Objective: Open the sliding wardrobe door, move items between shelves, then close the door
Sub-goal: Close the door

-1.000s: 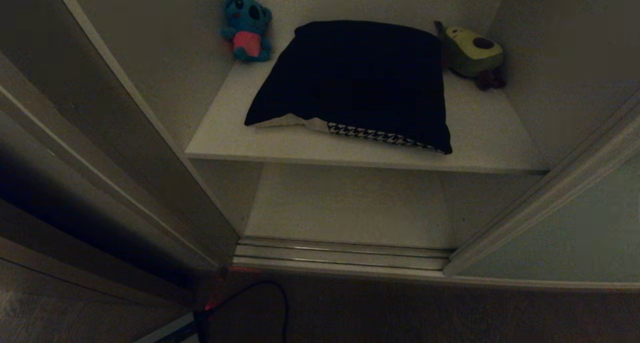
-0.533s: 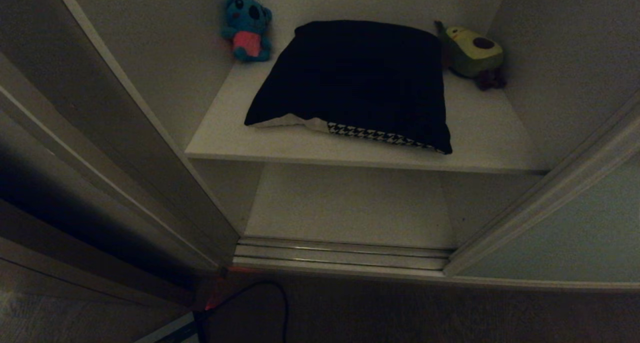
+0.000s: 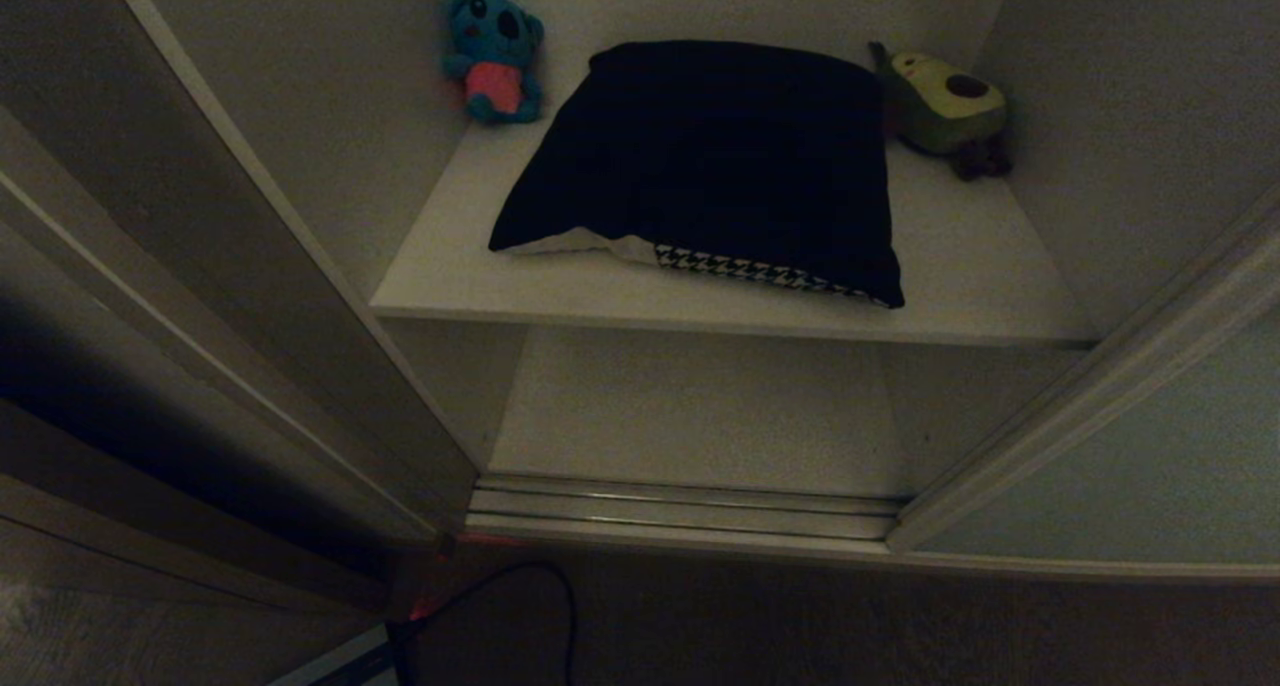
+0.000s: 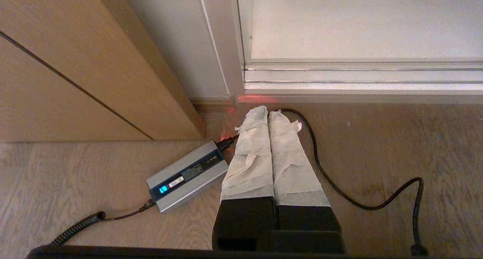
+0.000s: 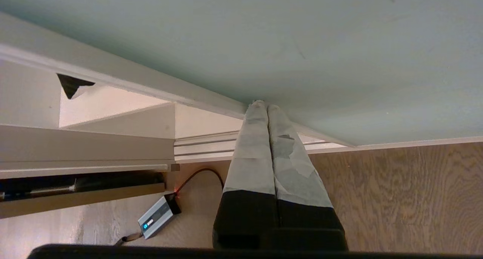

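Wardrobe interior with the door (image 5: 339, 62) slid aside. The right gripper (image 5: 264, 105) has its taped fingers pressed together, empty, tips against the pale grey-green panel just beside its off-white rim. Beyond that rim, well apart from the gripper, the cushion (image 3: 710, 156) lies black side up on the upper shelf (image 3: 960, 266), between a blue plush toy (image 3: 493, 56) and an avocado plush toy (image 3: 945, 101). The left gripper (image 4: 268, 113), fingers together and empty, hangs low over the wooden floor (image 4: 377, 157), a grey power adapter (image 4: 186, 175) just beside it.

Head view dim and murky, deepest shadow at eight o'clock; both wrist views bright, warm, sharp; small red glow on floor (image 4: 256, 99).
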Tool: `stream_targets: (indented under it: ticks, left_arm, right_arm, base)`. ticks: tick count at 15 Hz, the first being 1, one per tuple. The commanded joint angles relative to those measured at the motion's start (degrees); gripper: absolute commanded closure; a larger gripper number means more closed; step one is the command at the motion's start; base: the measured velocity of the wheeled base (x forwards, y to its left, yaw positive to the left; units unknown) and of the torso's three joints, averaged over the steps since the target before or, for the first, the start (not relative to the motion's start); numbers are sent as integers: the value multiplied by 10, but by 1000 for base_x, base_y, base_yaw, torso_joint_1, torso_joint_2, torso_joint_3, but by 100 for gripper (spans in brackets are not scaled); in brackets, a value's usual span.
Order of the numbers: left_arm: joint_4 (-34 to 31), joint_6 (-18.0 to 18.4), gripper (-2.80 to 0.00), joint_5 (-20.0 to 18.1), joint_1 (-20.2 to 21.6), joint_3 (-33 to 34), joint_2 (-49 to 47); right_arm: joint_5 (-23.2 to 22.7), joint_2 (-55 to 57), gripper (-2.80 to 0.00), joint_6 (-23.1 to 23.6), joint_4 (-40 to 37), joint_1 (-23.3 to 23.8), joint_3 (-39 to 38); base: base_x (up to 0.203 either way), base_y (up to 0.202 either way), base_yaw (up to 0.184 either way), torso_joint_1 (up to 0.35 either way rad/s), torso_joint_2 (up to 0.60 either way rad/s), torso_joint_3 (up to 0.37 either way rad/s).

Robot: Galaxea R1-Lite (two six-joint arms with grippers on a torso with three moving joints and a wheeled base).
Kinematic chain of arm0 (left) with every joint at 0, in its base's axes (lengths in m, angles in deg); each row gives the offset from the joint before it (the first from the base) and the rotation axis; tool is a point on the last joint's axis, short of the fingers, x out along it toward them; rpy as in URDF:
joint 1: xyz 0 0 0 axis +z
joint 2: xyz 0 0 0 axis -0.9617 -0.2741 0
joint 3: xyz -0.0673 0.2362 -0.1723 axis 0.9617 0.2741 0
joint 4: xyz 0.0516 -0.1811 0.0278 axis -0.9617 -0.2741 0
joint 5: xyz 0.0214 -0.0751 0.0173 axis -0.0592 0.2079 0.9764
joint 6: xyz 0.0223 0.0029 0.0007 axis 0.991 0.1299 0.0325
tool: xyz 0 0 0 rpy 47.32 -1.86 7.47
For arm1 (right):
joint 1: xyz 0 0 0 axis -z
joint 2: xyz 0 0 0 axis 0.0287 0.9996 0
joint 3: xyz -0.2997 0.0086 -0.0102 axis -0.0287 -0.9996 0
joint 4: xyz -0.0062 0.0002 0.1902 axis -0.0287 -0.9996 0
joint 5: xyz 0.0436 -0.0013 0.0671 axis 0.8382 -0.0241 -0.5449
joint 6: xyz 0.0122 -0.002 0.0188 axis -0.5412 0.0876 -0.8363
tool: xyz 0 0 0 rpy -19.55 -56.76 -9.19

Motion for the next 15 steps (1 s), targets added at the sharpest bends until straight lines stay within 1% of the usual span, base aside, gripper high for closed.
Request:
stream_targets:
  ticks: [1, 5, 7, 11, 15]
  left_arm:
    - [-1, 0, 0, 0, 0, 0, 0]
    - [-1, 0, 0, 0, 0, 0, 0]
    - [-1, 0, 0, 0, 0, 0, 0]
    - [-1, 0, 0, 0, 0, 0, 0]
    - [-1, 0, 0, 0, 0, 0, 0]
  right_arm:
    - [-2, -1, 0, -1, 1, -10, -4]
    - [-2, -2, 0, -3, 27, -18, -13]
    - [-2, -8, 0, -2, 29, -37, -19]
    - [-1, -26, 0, -2, 28, -117, -22]
    - [6, -30, 0, 0, 30, -209, -19]
  base:
    - [0, 0, 0, 0, 0, 0]
    - [0, 0, 0, 0, 0, 0]
    - [0, 0, 0, 0, 0, 0]
    - [0, 0, 0, 0, 0, 0]
    - [0, 0, 0, 0, 0, 0]
